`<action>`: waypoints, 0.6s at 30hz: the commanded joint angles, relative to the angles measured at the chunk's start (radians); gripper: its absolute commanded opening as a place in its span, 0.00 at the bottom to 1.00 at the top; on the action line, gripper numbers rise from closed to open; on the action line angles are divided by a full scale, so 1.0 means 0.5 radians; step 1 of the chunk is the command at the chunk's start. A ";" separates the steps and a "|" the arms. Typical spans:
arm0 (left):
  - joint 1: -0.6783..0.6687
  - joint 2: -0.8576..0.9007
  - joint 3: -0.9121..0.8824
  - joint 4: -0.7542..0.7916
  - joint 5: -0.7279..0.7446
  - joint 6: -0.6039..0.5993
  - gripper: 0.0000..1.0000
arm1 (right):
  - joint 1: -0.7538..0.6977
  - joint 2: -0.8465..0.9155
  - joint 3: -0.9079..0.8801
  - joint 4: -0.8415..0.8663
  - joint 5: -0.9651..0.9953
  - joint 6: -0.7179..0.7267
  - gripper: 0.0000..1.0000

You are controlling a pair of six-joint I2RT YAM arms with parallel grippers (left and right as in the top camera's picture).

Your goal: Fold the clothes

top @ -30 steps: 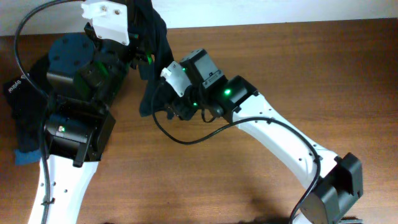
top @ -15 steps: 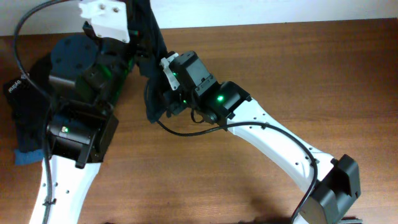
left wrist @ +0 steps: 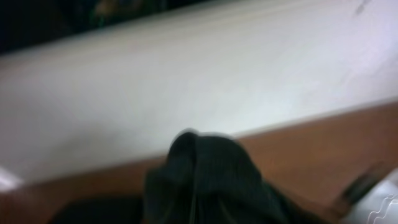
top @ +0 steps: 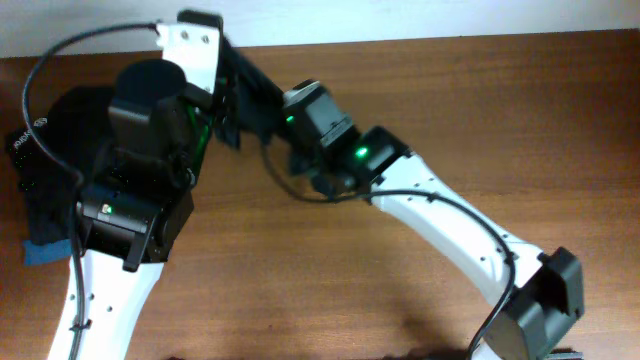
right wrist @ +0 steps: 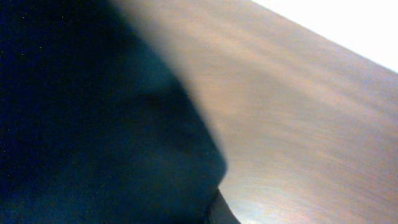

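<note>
A black garment [top: 250, 92] from the clothes is stretched in the air at the back of the table between my two grippers. My left gripper [top: 226, 76] is shut on its upper end. In the left wrist view the bunched black fabric [left wrist: 205, 180] fills the lower middle and hides the fingers. My right gripper [top: 278, 125] is shut on the garment's other end, just right of the left one. Dark cloth [right wrist: 93, 124] covers the left half of the right wrist view. Both wrist views are blurred.
More dark clothes [top: 45, 170] lie heaped at the table's left edge under the left arm, one with white lettering and a blue piece [top: 40, 255] at the front. The brown wooden table [top: 500, 120] runs to a white wall at the back.
The right gripper has closed on the garment and moved up toward the back. The left wrist has swung right. The cloth that hung loose is now drawn short between them.
</note>
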 commanded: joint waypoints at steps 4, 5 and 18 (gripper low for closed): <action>0.076 0.050 0.028 -0.092 -0.247 0.128 0.01 | -0.555 -0.188 0.061 0.011 0.127 -0.108 0.07; 0.090 0.065 0.028 -0.099 -0.243 0.127 0.01 | -0.623 -0.196 0.063 -0.008 -0.082 -0.167 0.11; 0.098 0.282 0.027 -0.383 -0.052 0.128 0.01 | -0.982 -0.201 0.063 -0.340 -0.514 -0.269 0.16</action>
